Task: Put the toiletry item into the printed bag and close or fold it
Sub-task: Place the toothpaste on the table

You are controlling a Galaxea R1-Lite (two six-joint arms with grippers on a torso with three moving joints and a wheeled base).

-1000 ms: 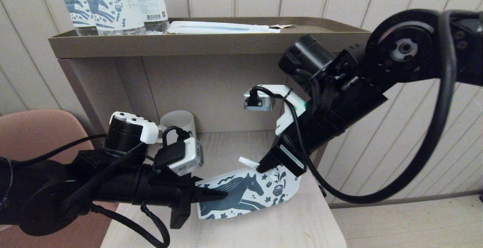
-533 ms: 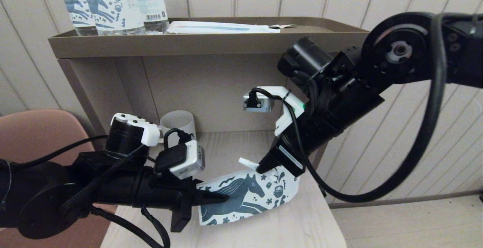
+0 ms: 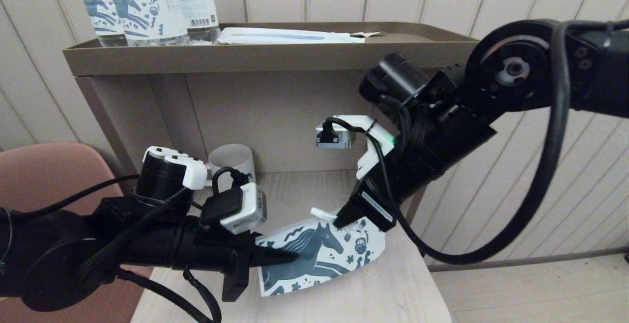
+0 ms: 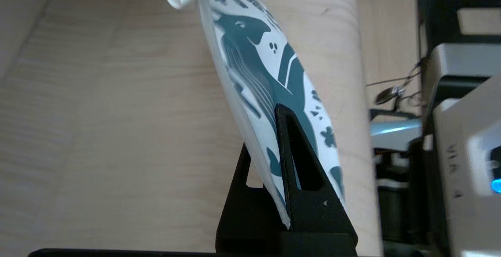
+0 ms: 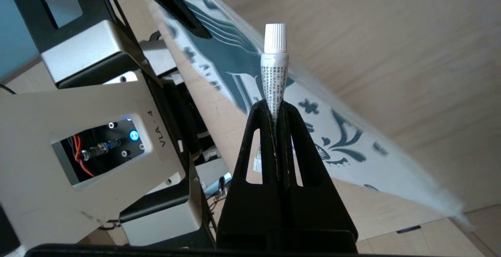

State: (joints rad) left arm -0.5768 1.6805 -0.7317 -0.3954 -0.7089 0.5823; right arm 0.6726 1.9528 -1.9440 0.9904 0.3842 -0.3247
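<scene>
The printed bag (image 3: 324,254), white with a dark teal horse, hangs tilted just above the lower wooden shelf. My left gripper (image 3: 290,256) is shut on its left end, with one finger on each face of the bag (image 4: 266,73). The toiletry item (image 3: 322,212) is a thin white tube with a ribbed cap (image 5: 275,65). My right gripper (image 3: 339,222) is shut on the tube's middle and holds it at the bag's upper edge, cap pointing left. In the right wrist view the tube lies across the horse print (image 5: 344,139), outside the bag.
A brown tray top (image 3: 265,57) carries clear bottles with horse labels (image 3: 142,13) and a long flat white packet with a blue stripe (image 3: 290,36). A white cup (image 3: 231,158) stands at the back of the shelf (image 3: 373,293). A pink chair (image 3: 44,170) is at the left.
My right arm has shifted slightly left and down with the tube. The bag's right end has drawn in a little to the left. The left gripper has stayed in place.
</scene>
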